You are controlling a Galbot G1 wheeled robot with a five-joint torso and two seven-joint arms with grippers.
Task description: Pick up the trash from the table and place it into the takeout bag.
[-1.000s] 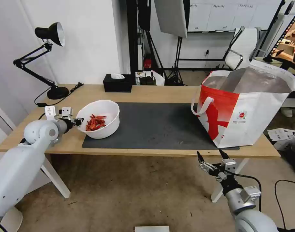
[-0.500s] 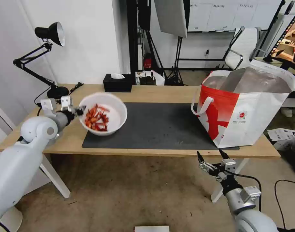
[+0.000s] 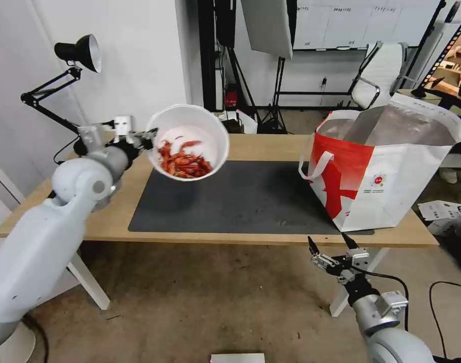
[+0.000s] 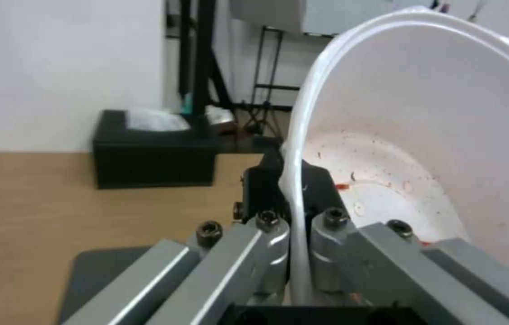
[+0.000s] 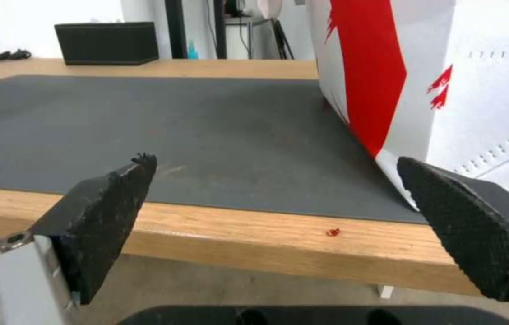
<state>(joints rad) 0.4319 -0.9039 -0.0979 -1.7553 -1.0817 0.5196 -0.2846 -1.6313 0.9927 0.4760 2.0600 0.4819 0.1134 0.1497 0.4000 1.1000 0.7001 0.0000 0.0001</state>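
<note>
My left gripper [image 3: 146, 135] is shut on the rim of the white round bowl [image 3: 189, 141], holding it in the air above the left end of the dark mat [image 3: 240, 196], tilted toward me with red scraps [image 3: 182, 162] inside. In the left wrist view the fingers [image 4: 266, 225] clamp the bowl's rim [image 4: 303, 135]. The red-and-white takeout bag [image 3: 387, 166] stands open on the right end of the table [image 3: 114, 222]. My right gripper [image 3: 331, 246] hangs open in front of the table's front edge, near the bag [image 5: 411, 81].
A black tissue box [image 3: 182, 130] sits at the table's back edge behind the bowl. A black desk lamp [image 3: 71, 85] stands at the back left corner. A small red speck [image 5: 333, 232] lies on the table's front edge.
My left gripper has lifted the bowl off the mat and carried it up and to the right, toward the bag. The right arm has not moved.
</note>
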